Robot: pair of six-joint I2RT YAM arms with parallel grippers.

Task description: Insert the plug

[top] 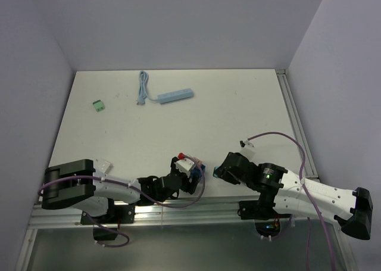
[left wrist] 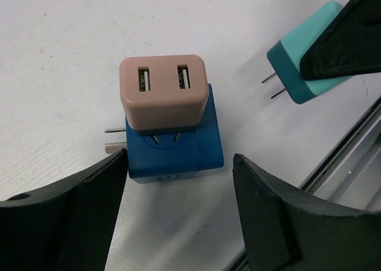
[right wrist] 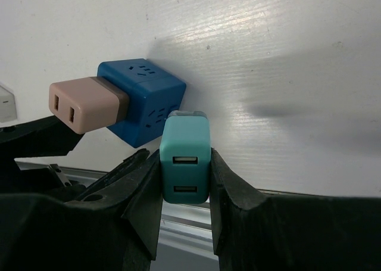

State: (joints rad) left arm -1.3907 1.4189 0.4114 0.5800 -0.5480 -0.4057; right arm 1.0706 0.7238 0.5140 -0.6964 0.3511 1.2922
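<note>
**Teal plug clamped beside the blue socket cube, prongs out**

Nearest the arm bases, a metal rail point(top: 196, 206) runs along the table point(top: 149, 134) edge, just on the near side of the blue socket cube point(left wrist: 199, 146).

The cube lies on the table close to that rail. A tan two-port charger point(left wrist: 162, 89) is seated in its upward face. Two bare metal blades point(left wrist: 113, 138) stick out of one side of the cube, just above the tabletop.

The left gripper point(left wrist: 178, 161) is released. Its two black fingers point(left wrist: 71, 217) stand wide on either side of the cube, one tip close against the corner by the blades. I cannot tell whether it touches.

The right gripper point(right wrist: 185, 158) is clenched on the teal plug point(left wrist: 297, 62), pinching its sides with the two ports facing the wrist camera. The plug hangs just beside the cube on the right arm's side. Its two prongs point(left wrist: 271, 86) are bare and outside any socket.

Beyond the cube, toward the right arm, a small white camera point(top: 247, 143) on a purple cable is mounted on that arm's wrist.

Well beyond the cube, near the far edge, lie a small green connector point(top: 99, 105) and a pale blue power strip point(top: 175, 96) with its cord.
</note>
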